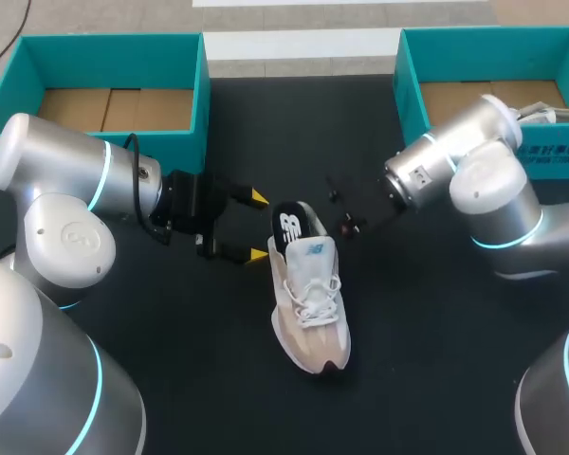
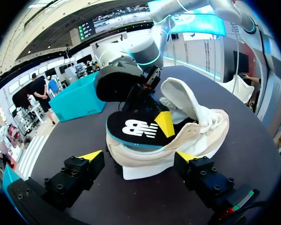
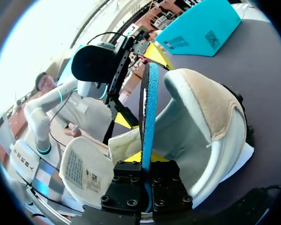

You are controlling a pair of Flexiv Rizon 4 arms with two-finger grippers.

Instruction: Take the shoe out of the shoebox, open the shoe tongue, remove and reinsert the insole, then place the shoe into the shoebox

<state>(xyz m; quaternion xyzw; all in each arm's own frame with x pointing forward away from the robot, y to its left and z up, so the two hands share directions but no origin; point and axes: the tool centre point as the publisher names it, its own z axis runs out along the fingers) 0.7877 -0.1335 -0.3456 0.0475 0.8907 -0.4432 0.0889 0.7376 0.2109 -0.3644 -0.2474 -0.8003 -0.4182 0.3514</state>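
The shoe is standing upright mid-counter, well apart from the left shoebox and right shoebox at the far edge. The right hand is pinching the insole, held on edge over the heel. The left hand is hovering wide open just beside the heel.

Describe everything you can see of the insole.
The insole is a thin, flexible-looking pad, black on top with a white logo, blue on its underside. It stands partway out of the shoe, heel end raised above the heel opening, front end hidden inside. The right claw pinches it between both fingers. The open left claw sits by the shoe's heel, apart from the insole.
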